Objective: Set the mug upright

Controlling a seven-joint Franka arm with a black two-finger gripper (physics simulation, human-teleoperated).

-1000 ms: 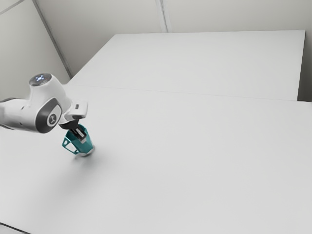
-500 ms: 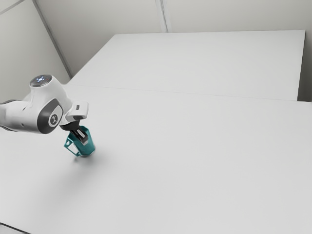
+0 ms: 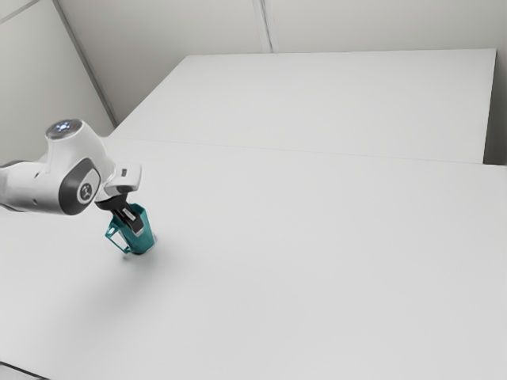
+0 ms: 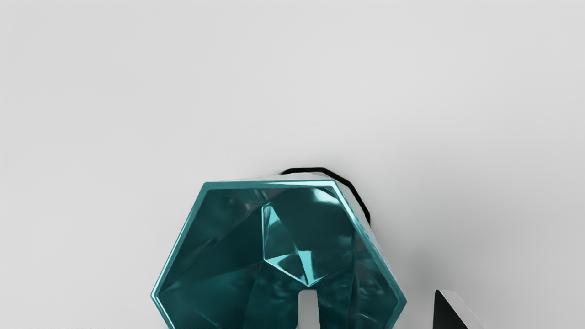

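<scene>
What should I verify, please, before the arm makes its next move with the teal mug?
1. Teal hexagonal mug mouth up: ok, it looks upright or nearly so in the exterior view.
2. Base flat on the table: cannot tell, the contact is unclear.
3. Pincer astride the mug's wall: ok, one finger is inside the mouth, the other outside.
4. Pincer shut on the wall: not ok, it is open, with a gap between the outer finger and the mug.
5. Handle out from between the fingers: ok, it juts toward the exterior view's left.
</scene>
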